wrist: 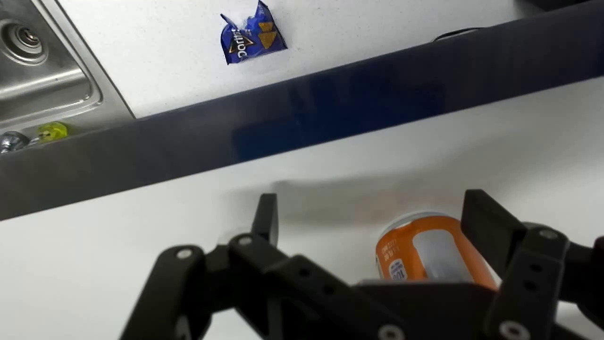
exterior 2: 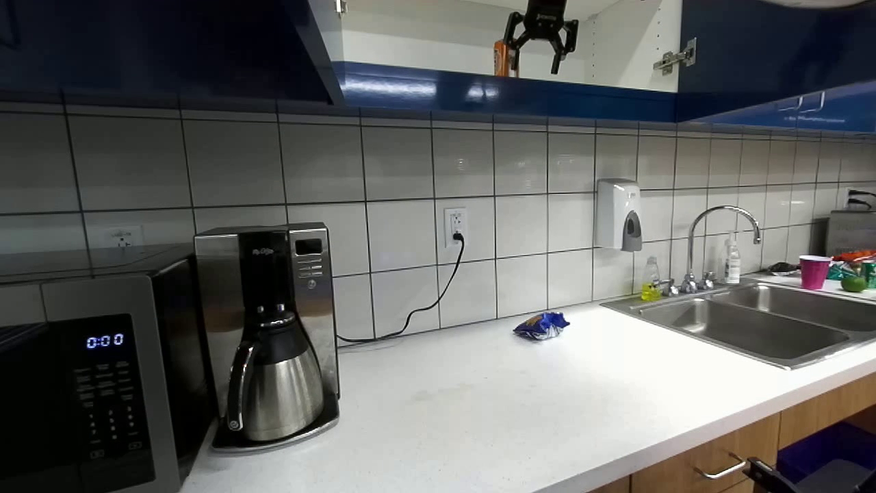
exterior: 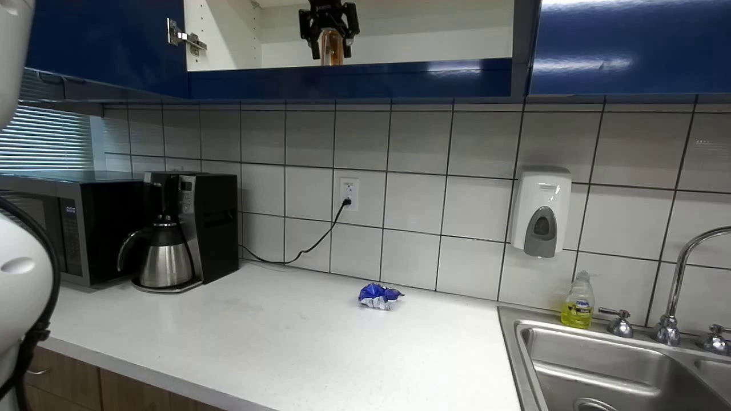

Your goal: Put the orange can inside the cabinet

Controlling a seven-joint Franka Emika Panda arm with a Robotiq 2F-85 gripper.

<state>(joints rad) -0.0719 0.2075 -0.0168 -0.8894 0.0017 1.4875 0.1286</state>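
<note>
Can (wrist: pixel 401 245), the small orange metal cylinder with a silvery rim, is standing inside the wall cabinet (exterior: pixel 428 37) (glossy dark blue doors, pale interior), just beside one of the jaws. Can't tell if they're touching. The black two-finger gripper (exterior 2: pixel 534 66) hangs in from the top edge of both exterior views, pointing down over the cabinet floor, jaws spread pretty wide and not clamped on anything afaict. The white arm (exterior: pixel 23 279) is mostly out of frame, you only get rounded sections at the edge of an exterior view. In the way: the dark blue front rail (wrist: pixel 330 104) below the jaws, which covers the can's base in both exterior views. Further down, well under the jaws, there's a crumpled blue foil chip bag (wrist: pixel 252 38) on the white countertop (exterior: pixel 257 337), with a black-and-steel coffee maker (exterior: pixel 216 222) and a stainless steel sink (exterior: pixel 599 374) off to opposite sides.
</note>
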